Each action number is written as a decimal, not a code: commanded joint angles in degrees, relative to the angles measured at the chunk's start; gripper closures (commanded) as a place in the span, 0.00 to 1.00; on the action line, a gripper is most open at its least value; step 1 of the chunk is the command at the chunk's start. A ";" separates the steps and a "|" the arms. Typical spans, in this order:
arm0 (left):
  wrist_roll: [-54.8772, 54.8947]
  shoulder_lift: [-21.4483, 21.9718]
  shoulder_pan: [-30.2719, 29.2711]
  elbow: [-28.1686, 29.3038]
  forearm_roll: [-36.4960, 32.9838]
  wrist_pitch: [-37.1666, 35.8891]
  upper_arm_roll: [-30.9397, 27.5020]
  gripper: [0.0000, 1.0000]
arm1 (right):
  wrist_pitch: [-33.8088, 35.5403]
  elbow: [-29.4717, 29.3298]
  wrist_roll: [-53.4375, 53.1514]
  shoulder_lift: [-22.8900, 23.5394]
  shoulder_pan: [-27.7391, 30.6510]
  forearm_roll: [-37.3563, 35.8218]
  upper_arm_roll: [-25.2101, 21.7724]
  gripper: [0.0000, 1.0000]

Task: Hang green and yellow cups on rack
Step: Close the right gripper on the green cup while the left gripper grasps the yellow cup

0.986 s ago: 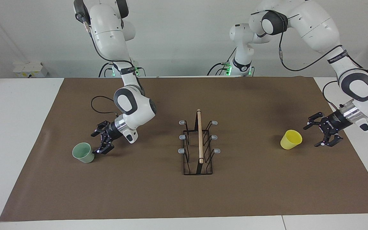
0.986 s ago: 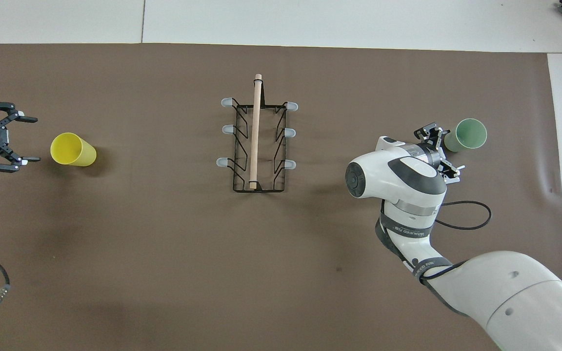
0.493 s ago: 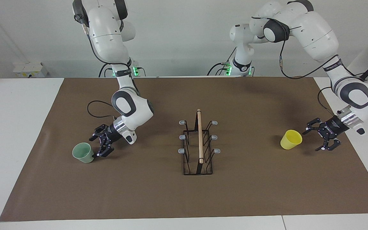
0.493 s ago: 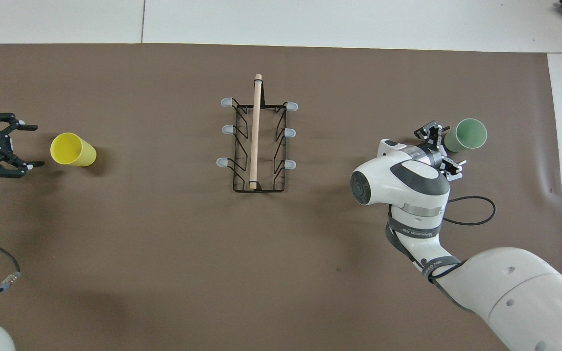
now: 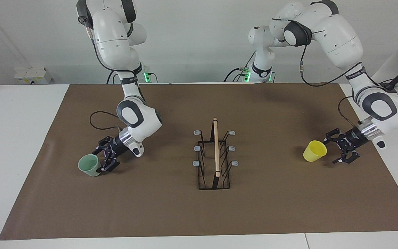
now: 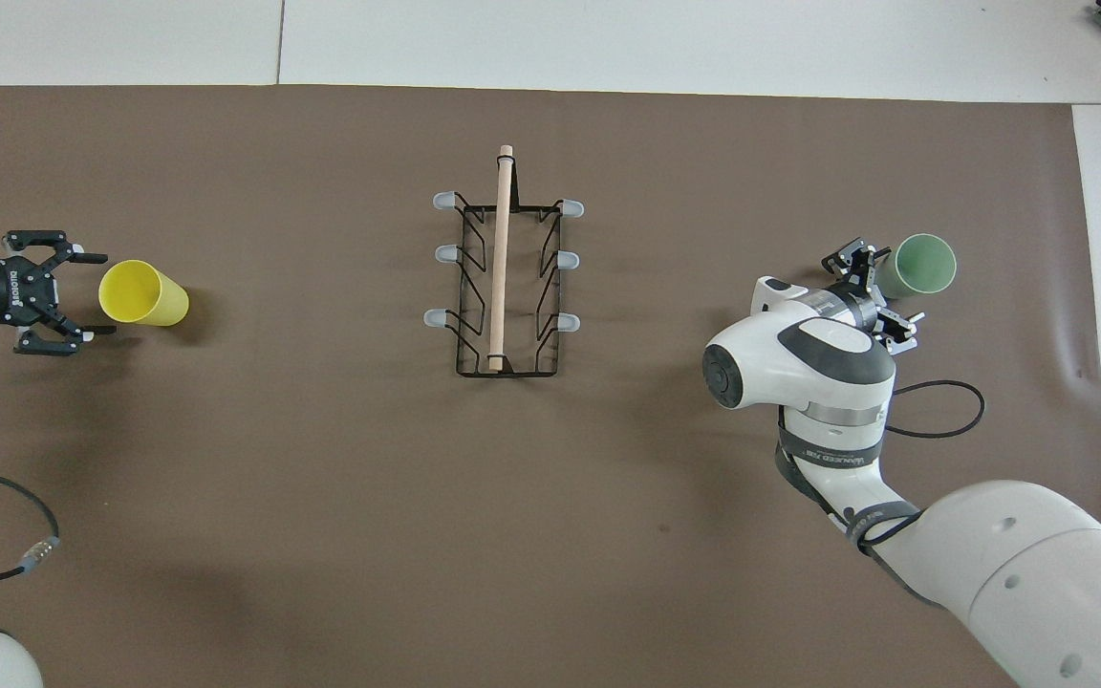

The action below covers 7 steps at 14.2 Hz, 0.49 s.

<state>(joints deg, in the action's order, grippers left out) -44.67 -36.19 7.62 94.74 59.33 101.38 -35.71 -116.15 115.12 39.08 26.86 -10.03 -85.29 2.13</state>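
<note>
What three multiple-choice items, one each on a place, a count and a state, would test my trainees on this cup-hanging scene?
1. Where is the small black wire rack with the wooden rod?
A. between the two cups
B. at the left arm's end
C. on the white table edge

2. How many grey-tipped prongs has it?
A. four
B. six
C. eight

3. How is the left hand?
A. shut on a cup
B. open beside the bright yellow plastic cup
C. over the rack

Answers: 1 A, the pale mint green plastic cup and the yellow one flank it; 2 B, three per side; 3 B, its fingers stand apart.

White table [image 5: 19, 145] under a brown mat [image 5: 271, 207] bearing rack [image 5: 215, 162], green cup [image 5: 89, 165], yellow cup [image 5: 314, 151]
</note>
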 commanded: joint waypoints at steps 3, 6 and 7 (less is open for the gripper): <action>1.25 1.91 2.92 4.93 3.42 1.89 -0.50 0.00 | -2.85 2.22 -3.49 -0.58 2.64 -5.76 0.24 0.00; 1.43 2.70 3.01 6.24 5.00 2.33 0.20 0.00 | -3.82 2.22 -3.49 -0.49 3.87 -8.74 0.24 0.00; 1.43 2.88 3.18 7.21 6.05 3.29 0.37 0.00 | -4.43 2.22 -3.66 -0.49 4.40 -10.06 0.24 0.00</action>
<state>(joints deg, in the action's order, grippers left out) -44.52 -35.91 9.72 97.68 63.16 101.95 -35.59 -118.51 116.34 36.98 26.86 -7.24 -91.44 2.11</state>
